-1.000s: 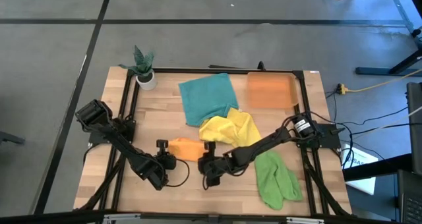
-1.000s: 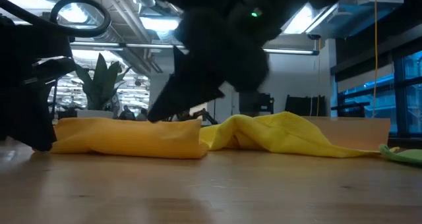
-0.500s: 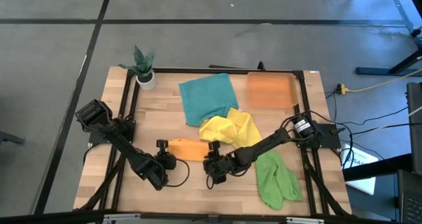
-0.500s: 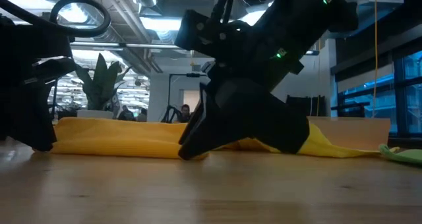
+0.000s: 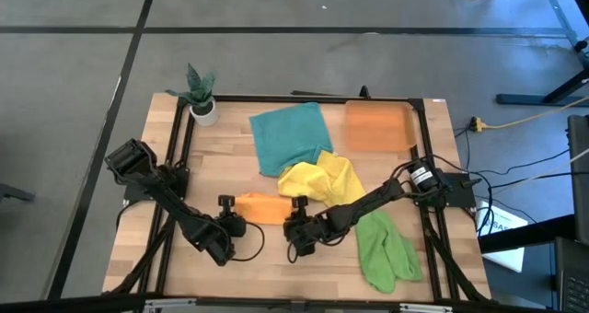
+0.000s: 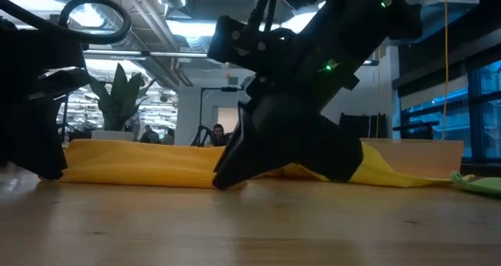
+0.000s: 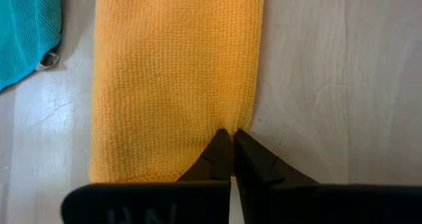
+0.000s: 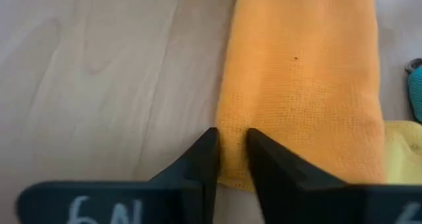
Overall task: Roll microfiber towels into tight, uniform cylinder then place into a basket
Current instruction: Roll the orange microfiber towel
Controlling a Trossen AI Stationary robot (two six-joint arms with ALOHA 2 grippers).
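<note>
The orange towel (image 5: 260, 207) lies on the table as a long folded strip that runs left to right. My left gripper (image 5: 236, 224) is shut at the strip's left end. My right gripper (image 5: 294, 225) stands at its right end, its fingers closing on cloth. The teal towel (image 5: 290, 138) lies spread at the far middle. The yellow towel (image 5: 322, 179) is crumpled beside it, and the light green towel (image 5: 382, 249) lies at the near right. The orange basket (image 5: 377, 126) sits at the far right with nothing in it. My left gripper rests its shut fingertips (image 7: 227, 141) on the orange towel's left end, close to the near long edge (image 7: 254, 112). The fingers slant down and lie along the strip. Whether a layer is caught between them I cannot tell. The towel lies flat on the table. My right gripper has the orange towel's near long edge (image 8: 231, 135) at its right end between its two fingers. One finger (image 8: 206, 155) is on the table side and the other (image 8: 258, 155) on the cloth. The fingers slant down from the right, along the strip. The towel lies on the table.
A white pot with a green plant (image 5: 201, 97) stands at the far left corner. A dark frame rail (image 5: 304, 98) runs around the table. Bare wood (image 5: 258, 267) lies along the near edge, in front of both grippers.
My right gripper has come down from above the orange towel's right end to table height and now sits at that end. The towel has stayed where it was.
</note>
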